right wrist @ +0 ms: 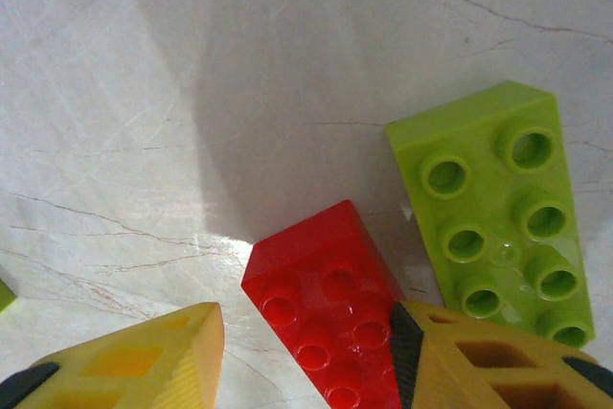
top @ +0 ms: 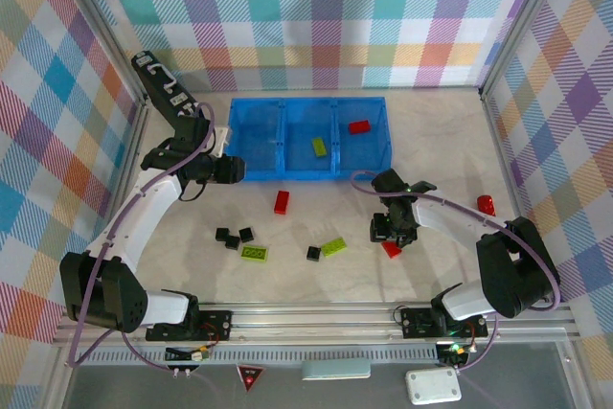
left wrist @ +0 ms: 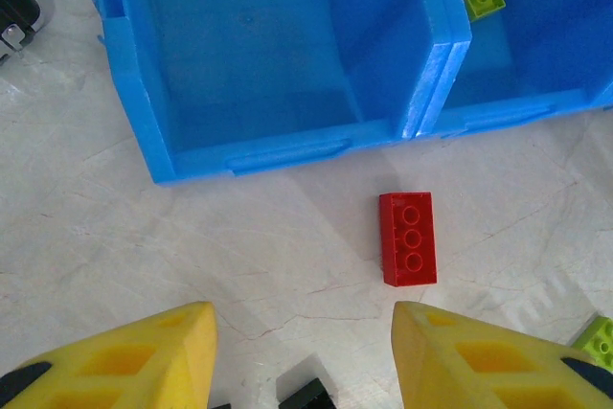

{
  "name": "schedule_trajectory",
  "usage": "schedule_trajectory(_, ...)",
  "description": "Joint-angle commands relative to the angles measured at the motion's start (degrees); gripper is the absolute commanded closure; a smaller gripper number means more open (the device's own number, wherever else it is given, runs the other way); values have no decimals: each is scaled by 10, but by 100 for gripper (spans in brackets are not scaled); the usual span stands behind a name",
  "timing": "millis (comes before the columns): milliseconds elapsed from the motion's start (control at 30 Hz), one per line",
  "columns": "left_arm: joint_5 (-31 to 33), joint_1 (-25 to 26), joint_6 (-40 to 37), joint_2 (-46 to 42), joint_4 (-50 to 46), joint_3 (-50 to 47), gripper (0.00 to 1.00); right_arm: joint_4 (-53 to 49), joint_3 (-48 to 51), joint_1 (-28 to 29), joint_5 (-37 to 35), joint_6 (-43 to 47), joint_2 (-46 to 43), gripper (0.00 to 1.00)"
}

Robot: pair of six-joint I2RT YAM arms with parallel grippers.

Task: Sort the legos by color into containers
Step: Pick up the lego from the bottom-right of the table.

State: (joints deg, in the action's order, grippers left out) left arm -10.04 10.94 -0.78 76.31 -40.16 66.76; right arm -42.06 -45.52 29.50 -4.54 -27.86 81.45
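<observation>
Picking up a red lego is the step in hand: the right jaws stand part open astride this glossy studded brick on the surface, seemingly not yet pinching; closing must miss the lime lego just beside it, then carry to the blue bin's right container. The left jaws hang open, empty.
</observation>
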Motion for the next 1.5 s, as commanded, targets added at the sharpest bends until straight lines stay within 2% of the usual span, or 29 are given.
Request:
schedule_trajectory(0,-5,-11,-5,-12,11,-5,49,-18,-18,4,-15,2,4,49)
schedule_trajectory(567,-10,-18,-3,-9,14,-6,49,-22,-25,4,-18,15,39,44)
schedule_trajectory(1233,-5,-19,-4,-19,18,-10,49,-16,-12,7,-14,0,27,62)
schedule_trajectory(1467,-5,-19,-5,-20,19,-11,49,-22,-16,8,-15,0,16,65)
